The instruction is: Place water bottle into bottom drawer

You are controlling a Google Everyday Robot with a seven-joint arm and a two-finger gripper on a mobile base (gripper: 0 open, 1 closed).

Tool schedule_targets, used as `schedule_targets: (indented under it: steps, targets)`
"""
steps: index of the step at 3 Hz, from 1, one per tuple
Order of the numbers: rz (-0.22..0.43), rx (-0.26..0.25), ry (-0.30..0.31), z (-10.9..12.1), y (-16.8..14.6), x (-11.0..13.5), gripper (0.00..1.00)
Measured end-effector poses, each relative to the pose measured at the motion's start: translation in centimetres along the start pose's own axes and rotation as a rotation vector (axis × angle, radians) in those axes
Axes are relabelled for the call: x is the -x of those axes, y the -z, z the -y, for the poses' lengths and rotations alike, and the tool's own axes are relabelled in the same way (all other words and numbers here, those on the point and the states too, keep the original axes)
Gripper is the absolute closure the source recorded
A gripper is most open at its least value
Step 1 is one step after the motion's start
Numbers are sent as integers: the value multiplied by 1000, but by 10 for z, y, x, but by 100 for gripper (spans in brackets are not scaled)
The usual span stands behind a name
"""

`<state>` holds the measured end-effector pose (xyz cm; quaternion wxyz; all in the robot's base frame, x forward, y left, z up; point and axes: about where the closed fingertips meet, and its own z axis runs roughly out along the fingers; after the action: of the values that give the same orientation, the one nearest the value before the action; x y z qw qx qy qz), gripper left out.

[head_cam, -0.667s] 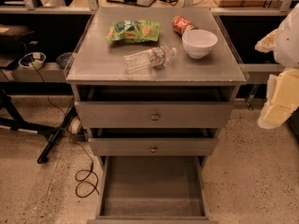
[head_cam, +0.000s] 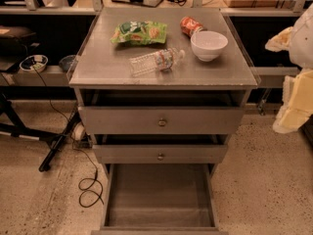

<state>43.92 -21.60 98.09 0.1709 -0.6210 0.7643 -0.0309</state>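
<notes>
The water bottle [head_cam: 155, 61] lies on its side on the cabinet top [head_cam: 112, 70], clear and ribbed, with a colourful label band and its cap toward the right. The bottom drawer [head_cam: 159, 195] is pulled out wide below, and its flat grey floor is bare. My gripper [head_cam: 295, 104] is part of the pale arm at the right edge of the view. It hangs beside the cabinet well above the level of its top, well apart from the bottle.
A green snack bag [head_cam: 139, 33], a red can [head_cam: 190, 25] on its side and a white bowl [head_cam: 209, 44] share the cabinet top. Two upper drawers with round knobs [head_cam: 162, 122] stand slightly open. A black cable [head_cam: 90, 187] and stand legs lie on the floor at the left.
</notes>
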Motion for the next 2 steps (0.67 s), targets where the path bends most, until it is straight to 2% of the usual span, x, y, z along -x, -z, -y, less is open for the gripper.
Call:
schedule_targets:
  steps: [1, 2]
  targets:
    - [61, 15, 95, 3, 7, 4, 0]
    - [138, 38, 265, 1, 11, 16, 0]
